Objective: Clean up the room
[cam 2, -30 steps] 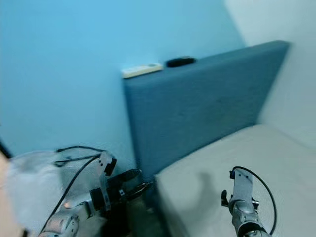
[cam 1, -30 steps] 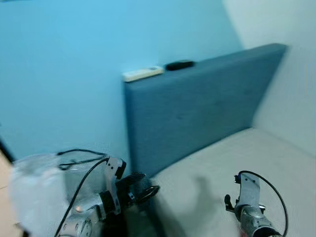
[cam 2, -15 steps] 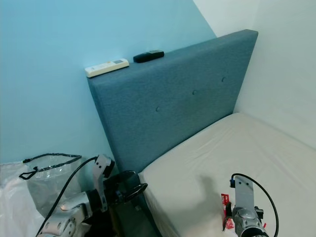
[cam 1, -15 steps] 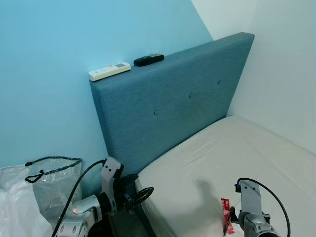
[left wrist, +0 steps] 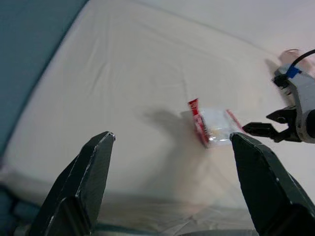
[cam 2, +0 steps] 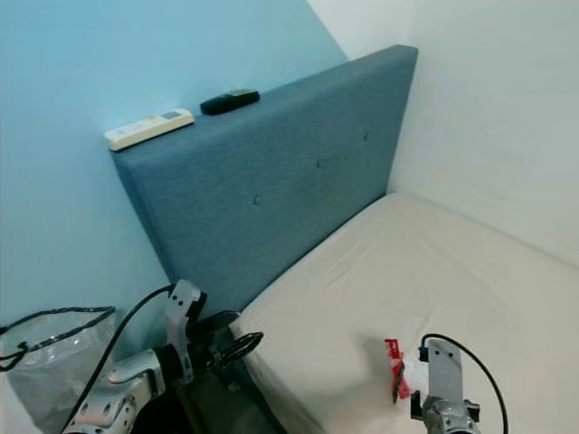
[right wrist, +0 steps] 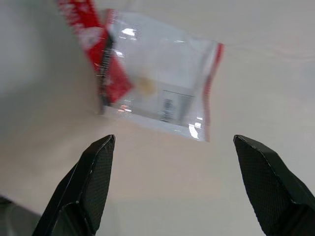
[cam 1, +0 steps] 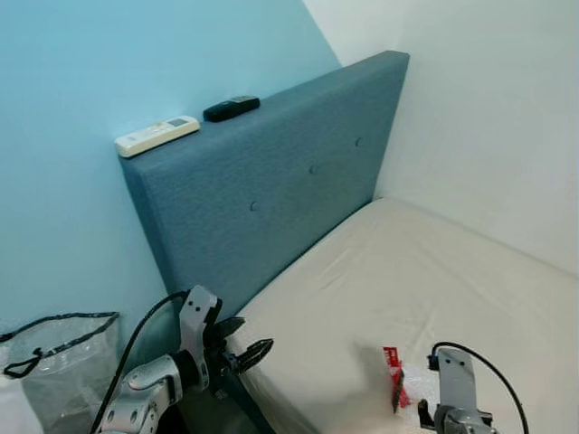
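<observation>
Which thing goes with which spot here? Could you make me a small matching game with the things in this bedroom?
Things:
1. white remote
2. red and clear wrapper
3. clear trash bag
4. left gripper

Places or states:
A. lying on the mattress, in front of the open right gripper
B. on the floor beside the bed, by the blue wall
C. on top of the blue headboard, next to a black remote
D. open, at the near corner of the mattress

Pairs: 1-C, 2-A, 3-B, 4-D
</observation>
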{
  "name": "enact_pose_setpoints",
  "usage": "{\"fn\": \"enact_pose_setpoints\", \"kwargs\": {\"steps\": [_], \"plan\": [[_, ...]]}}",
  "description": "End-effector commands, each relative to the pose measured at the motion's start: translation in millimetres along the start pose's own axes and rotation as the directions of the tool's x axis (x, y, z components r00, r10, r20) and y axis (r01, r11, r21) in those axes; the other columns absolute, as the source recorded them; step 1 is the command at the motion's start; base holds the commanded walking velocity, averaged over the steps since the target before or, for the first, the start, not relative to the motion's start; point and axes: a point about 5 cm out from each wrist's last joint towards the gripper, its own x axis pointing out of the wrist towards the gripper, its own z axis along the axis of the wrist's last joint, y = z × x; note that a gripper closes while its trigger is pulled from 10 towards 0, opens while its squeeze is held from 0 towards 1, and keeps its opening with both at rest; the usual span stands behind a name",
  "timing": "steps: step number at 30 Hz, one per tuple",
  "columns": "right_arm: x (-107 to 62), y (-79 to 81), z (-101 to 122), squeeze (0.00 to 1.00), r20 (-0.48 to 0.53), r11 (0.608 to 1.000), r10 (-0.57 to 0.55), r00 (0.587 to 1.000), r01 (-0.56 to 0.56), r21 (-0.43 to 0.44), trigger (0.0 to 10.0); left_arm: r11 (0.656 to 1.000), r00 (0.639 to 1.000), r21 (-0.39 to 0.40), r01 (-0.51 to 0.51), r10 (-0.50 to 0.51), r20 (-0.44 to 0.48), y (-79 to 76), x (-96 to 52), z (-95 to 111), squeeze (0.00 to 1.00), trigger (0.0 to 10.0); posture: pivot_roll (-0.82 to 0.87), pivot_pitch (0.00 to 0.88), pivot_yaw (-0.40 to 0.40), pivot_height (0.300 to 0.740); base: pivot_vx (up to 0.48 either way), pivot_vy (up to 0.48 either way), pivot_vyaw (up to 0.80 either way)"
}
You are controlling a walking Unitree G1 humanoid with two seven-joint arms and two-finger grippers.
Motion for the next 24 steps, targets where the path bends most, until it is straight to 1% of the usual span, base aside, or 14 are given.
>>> {"fn": "enact_pose_setpoints", "kwargs": {"steps": [1, 5, 8, 10, 12, 15, 16, 17, 18, 19, 20, 22, 23, 24], "plan": [[-0.1, 0.2, -4.2, 0.00, -0.018, 1.000, 0.003, 1.000, -0.003, 0.012, 10.0, 0.999, 0.999, 0.003, -0.032, 0.032, -0.010, 4.5, -4.9, -3.7, 0.00, 10.0, -0.03, 0.031, -0.011, 0.740, 0.000, 0.000, 0.00], [-0.1, 0.3, -5.0, 0.00, -0.021, 1.000, 0.006, 1.000, -0.006, 0.021, 10.0, 0.999, 0.999, 0.003, -0.042, 0.042, -0.007, 5.9, -5.2, -3.6, 0.00, 10.0, -0.03, 0.031, -0.011, 0.740, 0.000, 0.000, 0.00], [-0.3, 1.4, -8.3, 0.00, -0.037, 0.999, 0.024, 0.999, -0.022, 0.039, 10.0, 0.997, 0.997, 0.004, -0.071, 0.071, -0.008, 9.6, -5.2, -4.0, 0.00, 10.0, -0.04, 0.031, -0.012, 0.740, 0.000, 0.000, -0.75], [-0.4, 1.3, -10.9, 0.00, -0.043, 0.998, 0.029, 0.999, -0.027, 0.051, 10.0, 0.992, 0.991, 0.005, -0.129, 0.129, -0.022, 16.1, -6.9, -8.5, 0.00, 10.0, -0.04, 0.031, -0.013, 0.740, 0.000, 0.000, -0.74], [-0.4, 1.3, -11.9, 0.00, -0.044, 0.998, 0.030, 0.999, -0.028, 0.054, 10.0, 0.987, 0.986, 0.001, -0.164, 0.164, -0.032, 20.0, -8.3, -11.5, 0.00, 10.0, -0.04, 0.029, -0.013, 0.740, 0.000, 0.000, -0.74], [-0.5, 1.2, -13.2, 0.00, -0.046, 0.998, 0.031, 0.998, -0.028, 0.059, 10.0, 0.962, 0.959, 0.000, -0.272, 0.272, -0.075, 31.7, -16.0, -22.7, 0.00, 10.0, -0.04, 0.029, -0.013, 0.740, 0.000, 0.000, -0.74], [-0.5, 1.2, -13.2, 0.00, -0.046, 0.998, 0.031, 0.998, -0.028, 0.059, 10.0, 0.962, 0.959, 0.000, -0.272, 0.272, -0.075, 31.7, -16.0, -22.7, 0.00, 10.0, -0.04, 0.029, -0.013, 0.740, 0.000, 0.000, -0.74], [-0.5, 1.2, -12.8, 0.00, -0.037, 0.998, 0.033, 0.999, -0.030, 0.063, 10.0, 0.947, 0.943, -0.006, -0.321, 0.319, -0.098, 36.6, -21.1, -28.7, 0.00, 10.0, -0.04, 0.029, -0.014, 0.740, 0.000, 0.000, -0.73], [-0.5, 1.4, -12.1, 0.00, -0.030, 0.998, 0.037, 0.999, -0.035, 0.061, 10.0, 0.928, 0.921, -0.002, -0.372, 0.369, -0.125, 41.0, -27.1, -35.8, 0.00, 10.0, -0.04, 0.028, -0.015, 0.740, 0.000, 0.000, 0.00], [-0.5, 1.4, -12.1, 0.00, -0.030, 0.998, 0.037, 0.999, -0.035, 0.061, 10.0, 0.928, 0.921, -0.002, -0.372, 0.369, -0.125, 41.0, -27.1, -35.8, 0.00, 10.0, -0.04, 0.028, -0.015, 0.740, 0.000, 0.000, 0.00], [-0.5, 1.5, -11.6, 0.00, -0.025, 0.998, 0.040, 0.999, -0.038, 0.059, 10.0, 0.916, 0.906, 0.002, -0.402, 0.398, -0.142, 43.6, -31.0, -40.3, 0.00, 10.0, -0.04, 0.028, -0.015, 0.740, 0.000, 0.000, 0.00], [-0.5, 2.9, -9.4, 0.00, -0.012, 0.997, 0.053, 0.999, -0.052, 0.059, 10.0, 0.877, 0.864, -0.022, -0.480, 0.469, -0.183, 48.3, -43.3, -54.3, 0.00, 10.0, -0.04, 0.028, -0.018, 0.740, 0.000, 0.000, 0.00], [-0.5, 2.9, -9.4, 0.00, -0.012, 0.997, 0.053, 0.999, -0.052, 0.059, 10.0, 0.877, 0.864, -0.022, -0.480, 0.469, -0.183, 48.3, -43.3, -54.3, 0.00, 10.0, -0.04, 0.028, -0.018, 0.740, 0.000, 0.000, 0.00], [-0.5, 3.2, -8.8, 0.00, -0.009, 0.997, 0.056, 0.998, -0.055, 0.057, 10.0, 0.869, 0.855, -0.027, -0.494, 0.480, -0.196, 48.3, -46.6, -58.9, 0.00, 10.0, -0.04, 0.027, -0.019, 0.740, 0.000, 0.000, 0.00]]}}
